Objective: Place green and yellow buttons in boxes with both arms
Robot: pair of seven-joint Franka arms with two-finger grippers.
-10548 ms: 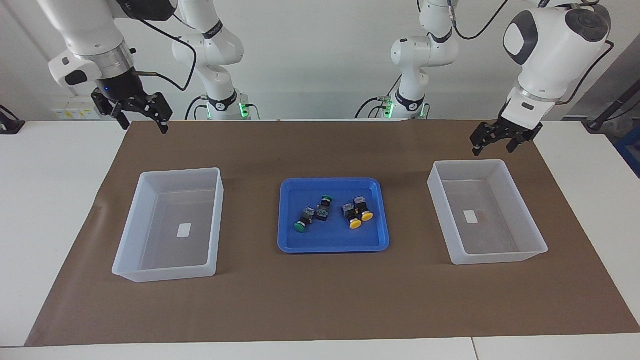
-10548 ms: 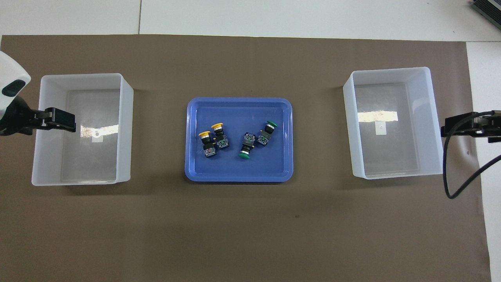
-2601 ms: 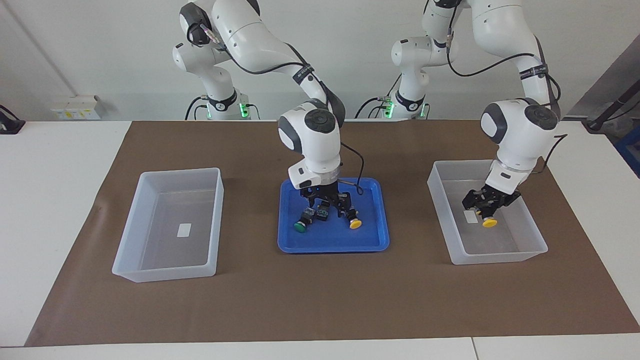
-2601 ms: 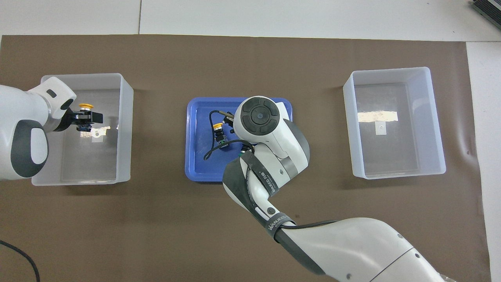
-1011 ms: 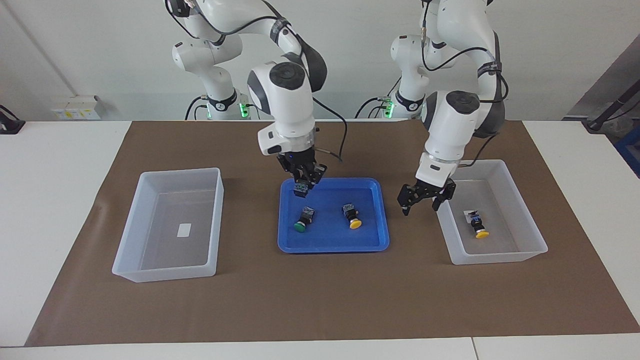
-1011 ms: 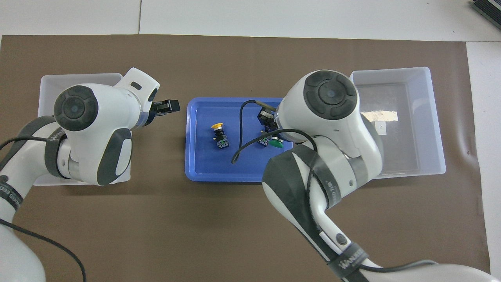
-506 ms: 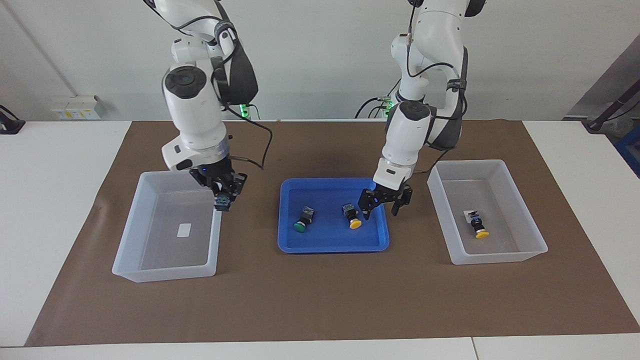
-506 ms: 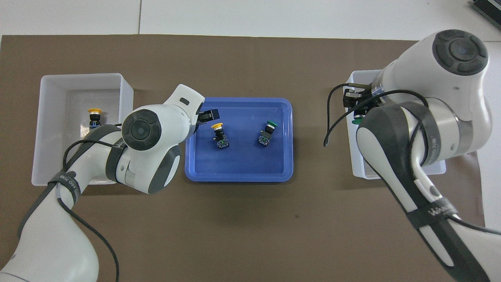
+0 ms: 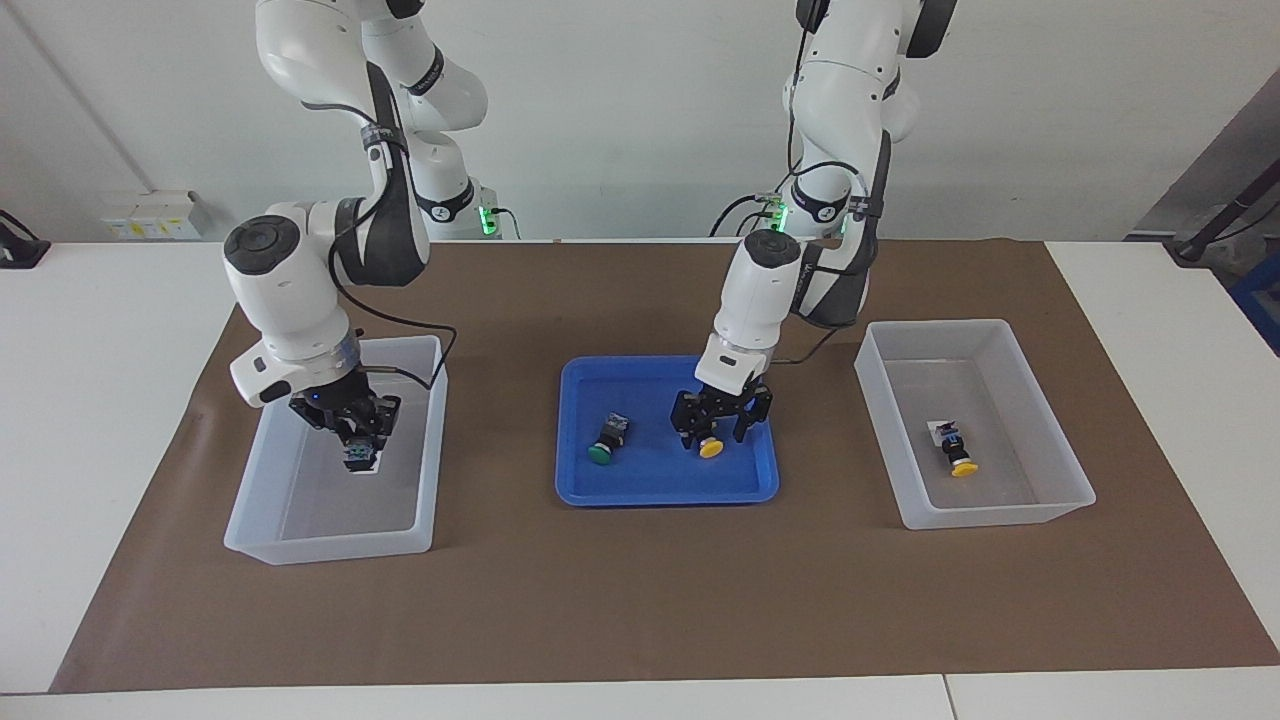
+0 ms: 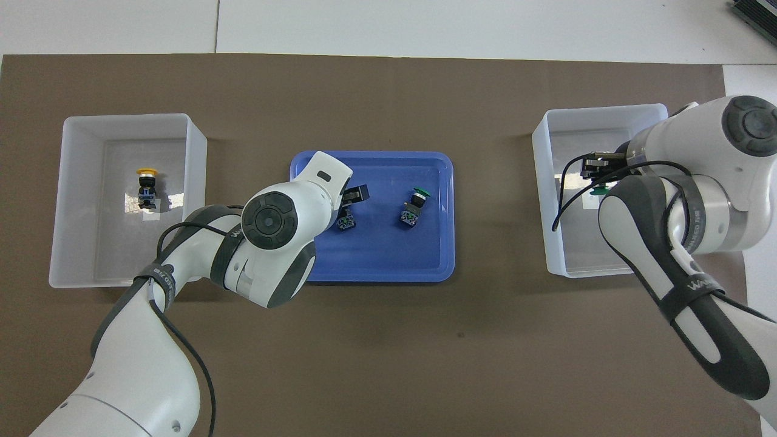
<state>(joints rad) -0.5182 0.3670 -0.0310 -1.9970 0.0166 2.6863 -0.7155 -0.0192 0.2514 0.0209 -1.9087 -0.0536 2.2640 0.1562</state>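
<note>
We see both arms bent steeply down over the brown-covered surface (image 9: 640, 610). The left end effector (image 9: 722, 432) hangs low in the blue tray (image 9: 760, 480), its fingers spread on either side of a yellow button (image 9: 709, 447) without closing on it. A green button (image 9: 603, 446) lies in the same tray, toward the right arm's end. The right end effector (image 9: 352, 432) reaches down into the box (image 9: 430, 440) at the right arm's end of the surface, its fingers clamped on a second green button (image 10: 598, 190) held above the box floor. In the other box (image 9: 1040, 510), at the left arm's end, a second yellow button (image 9: 957, 456) lies on its side beside the white label (image 9: 937, 433).
</note>
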